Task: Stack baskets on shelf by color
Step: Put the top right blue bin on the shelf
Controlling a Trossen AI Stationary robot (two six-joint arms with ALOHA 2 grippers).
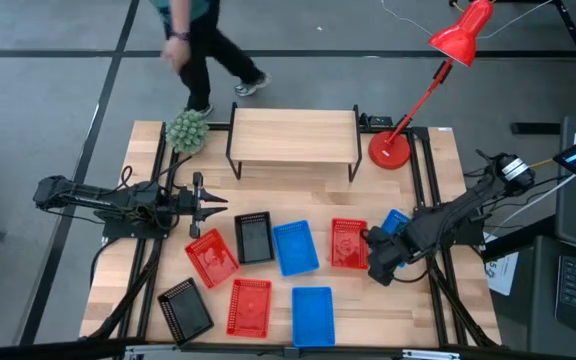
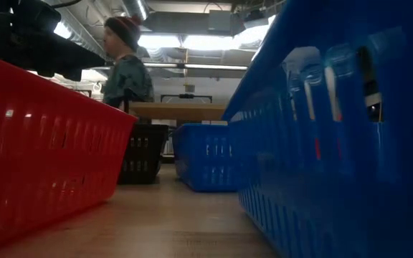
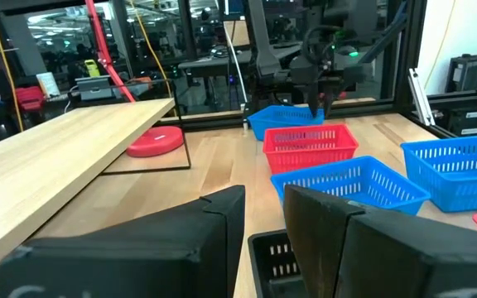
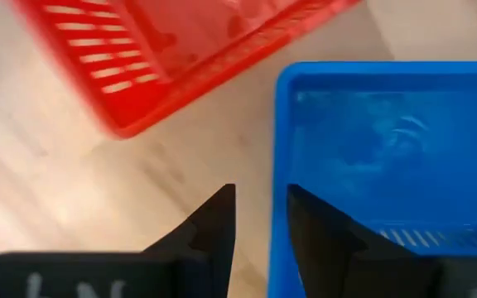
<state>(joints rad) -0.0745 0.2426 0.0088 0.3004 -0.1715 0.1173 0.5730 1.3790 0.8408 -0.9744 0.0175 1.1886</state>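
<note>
Landmark: shelf (image 1: 294,135), bare plank.
Baskets: all on the table, nearer me than the shelf.
Right gripper (image 4: 259,217): parted slightly, empty, fingers straddling the blue basket (image 4: 387,149) rim.
Left gripper (image 1: 211,204): slightly parted, empty, above bare table near the red basket (image 1: 211,256).
Nearer arm: right.

blue basket under right arm (image 1: 396,220): mostly covered from above, i only see a corner.
person (image 1: 200,45): head cut off by the high view's top edge.
right wrist view: red basket (image 4: 180,50) blurred and cropped.
low view: near red basket (image 2: 41,143) and near blue basket (image 2: 343,136) block most of the tabletop.
</note>
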